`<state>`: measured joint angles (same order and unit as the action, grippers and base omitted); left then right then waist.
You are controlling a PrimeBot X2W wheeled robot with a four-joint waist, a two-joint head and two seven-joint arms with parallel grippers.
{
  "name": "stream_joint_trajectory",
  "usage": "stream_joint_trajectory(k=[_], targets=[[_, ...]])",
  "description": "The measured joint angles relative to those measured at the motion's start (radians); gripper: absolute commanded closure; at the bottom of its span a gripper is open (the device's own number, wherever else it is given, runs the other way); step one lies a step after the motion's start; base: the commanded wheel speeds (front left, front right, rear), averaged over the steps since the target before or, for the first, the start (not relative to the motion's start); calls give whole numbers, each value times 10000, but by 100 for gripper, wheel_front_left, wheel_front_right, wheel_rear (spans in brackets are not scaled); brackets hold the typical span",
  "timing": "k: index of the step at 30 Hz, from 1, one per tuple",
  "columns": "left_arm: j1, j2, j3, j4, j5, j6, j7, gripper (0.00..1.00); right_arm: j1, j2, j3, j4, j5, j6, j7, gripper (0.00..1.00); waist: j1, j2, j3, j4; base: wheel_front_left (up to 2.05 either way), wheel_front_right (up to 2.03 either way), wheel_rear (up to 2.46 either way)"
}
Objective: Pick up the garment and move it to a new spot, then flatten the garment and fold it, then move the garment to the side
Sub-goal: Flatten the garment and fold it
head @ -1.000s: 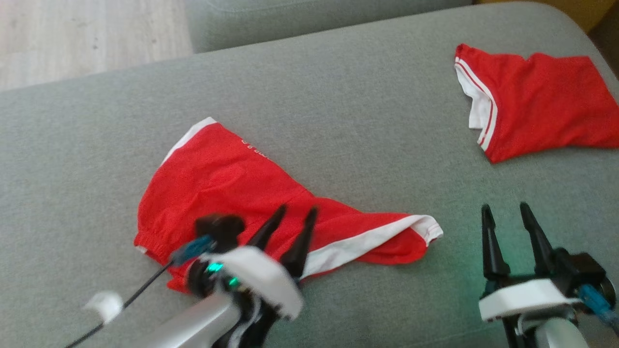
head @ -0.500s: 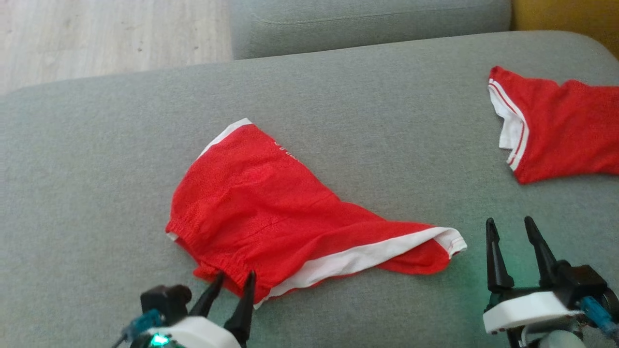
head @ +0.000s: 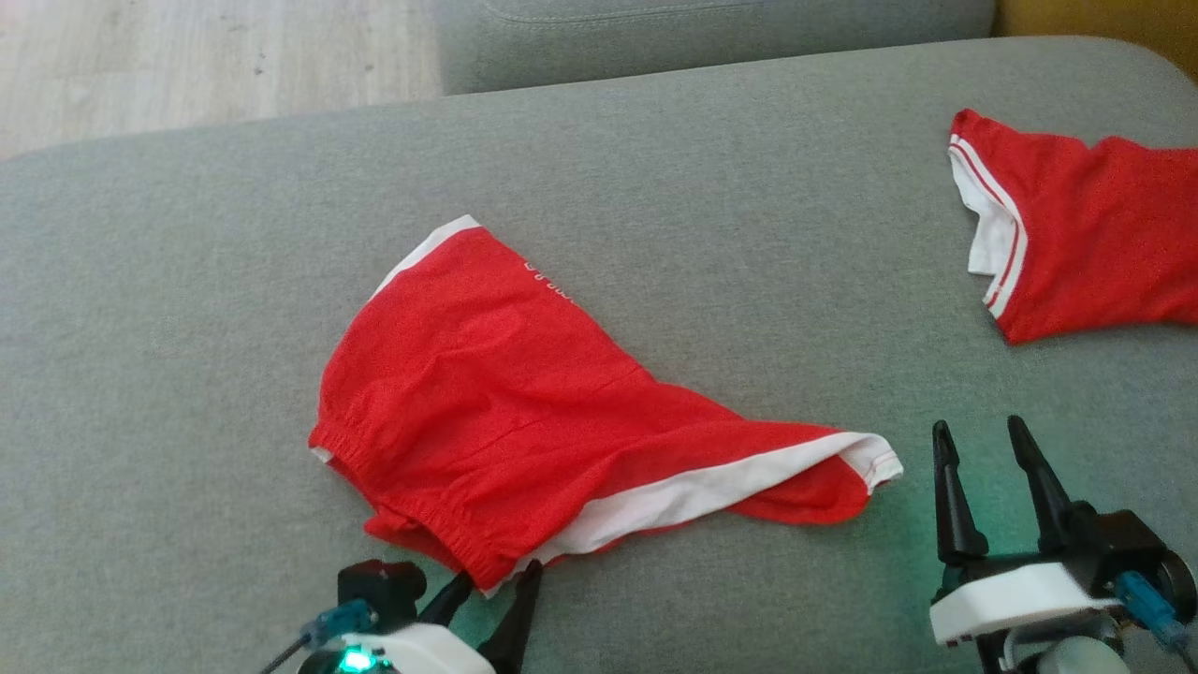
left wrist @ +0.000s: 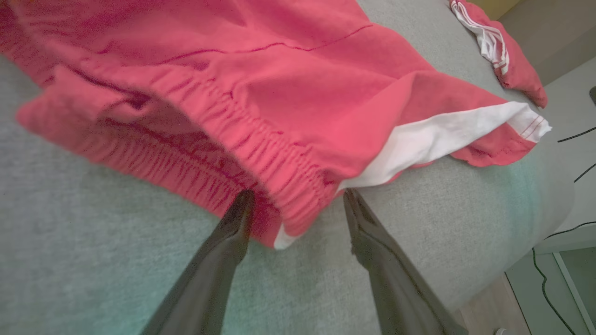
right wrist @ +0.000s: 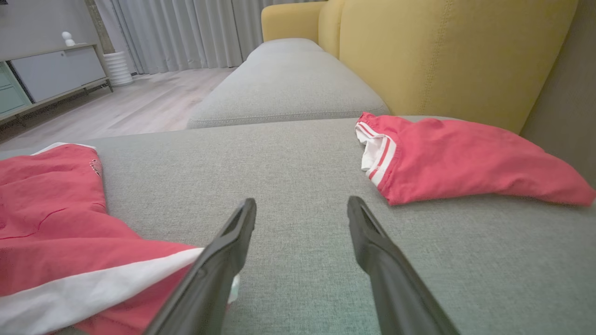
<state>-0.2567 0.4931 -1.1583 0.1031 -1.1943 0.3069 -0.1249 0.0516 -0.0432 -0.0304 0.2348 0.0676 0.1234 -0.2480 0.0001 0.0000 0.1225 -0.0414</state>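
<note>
Here, left hand (left wrist: pixel 298 193) parted, empty, flanking shorts (left wrist: pixel 279 83) waistband corner, right hand (right wrist: pixel 301 201) parted, empty, facing yellow backrest (right wrist: pixel 442 56).

Red cloth shorts with white side stripe (head: pixel 487 393) looking like soft matt knit, waistband showing puckered elastic. Grey sofa cushion (head: pixel 702 187) showing coarse matt weave. Left end effector (left wrist: pixel 298 194) fingers (left wrist: pixel 219 260) reading as dark matt plastic. Pale floor (head: pixel 187 56) showing wood grain.

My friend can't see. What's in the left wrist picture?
Two open dark fingers of the left gripper straddle the elastic waistband corner of red shorts with a white side stripe, lying on a grey sofa cushion.
</note>
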Motion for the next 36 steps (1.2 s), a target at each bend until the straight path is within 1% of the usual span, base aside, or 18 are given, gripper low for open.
stream_joint_trajectory(k=[2,3,5,9,10,12,14,18,19,21,24,25,26,27,28,29,33,36], targets=[[-115,-123,10,205,-6,-211,-27,0,0,0,-13,0,-67,0,0,0,0,0,22,-76,0,0,0],[-132,-174,17,282,-31,-284,-86,54,1,0,-23,0,-75,0,0,0,0,0,33,-106,0,0,0],[-147,-267,19,441,-31,-426,-86,100,1,0,-63,0,-75,0,0,0,0,0,43,-138,0,0,0],[-151,-209,23,408,-140,-731,-25,100,13,0,-132,-2,-75,0,0,0,-1,0,-1,-75,0,0,0],[-150,-54,33,42,-372,-1003,117,100,18,0,-155,-2,-75,0,0,0,0,0,-9,11,0,0,0],[-111,226,127,-481,-790,-1340,336,100,19,0,-155,-2,-73,0,0,0,-1,0,-28,115,0,0,0],[-21,658,257,-986,-1195,-1611,596,100,20,0,-150,-2,-73,0,0,0,-1,0,-47,224,0,0,0],[240,1825,408,-1402,-1651,-1753,1016,100,19,0,-127,6,-52,0,0,0,-1,0,-98,383,0,0,0],[337,2046,497,-1444,-1787,-1764,1074,100,19,0,-127,6,-42,0,0,0,-1,0,-113,407,0,0,0],[493,2307,633,-1530,-2057,-1852,1076,100,19,0,-123,12,-42,0,0,0,-1,0,-139,444,0,0,0],[576,2368,642,-1661,-2142,-1939,1151,100,19,0,-113,42,-42,0,0,0,-1,0,-169,466,0,0,0],[577,2360,639,-1716,-2169,-1956,1168,91,19,0,-104,48,-40,0,0,0,-1,0,-176,464,0,0,0],[577,2360,639,-1716,-2169,-1956,1168,77,19,0,-104,48,-40,0,0,0,-1,0,-176,464,0,0,0],[577,2359,627,-1760,-2217,-2046,1243,65,19,0,-90,48,-27,0,0,0,-1,0,-183,457,0,0,0],[578,2351,600,-1776,-2230,-2104,1264,23,19,0,-77,50,-27,0,0,0,0,0,-188,448,0,0,0],[583,2347,579,-1779,-2230,-2111,1335,0,19,0,-71,54,-27,0,0,0,0,0,-197,437,0,0,0],[619,2395,514,-1764,-2176,-2109,1337,0,24,0,-82,54,-27,0,0,0,-1,0,-204,395,0,0,0],[656,2619,514,-1743,-2071,-2090,1315,0,34,0,-117,52,-27,0,0,0,-1,0,-204,382,0,0,0]])
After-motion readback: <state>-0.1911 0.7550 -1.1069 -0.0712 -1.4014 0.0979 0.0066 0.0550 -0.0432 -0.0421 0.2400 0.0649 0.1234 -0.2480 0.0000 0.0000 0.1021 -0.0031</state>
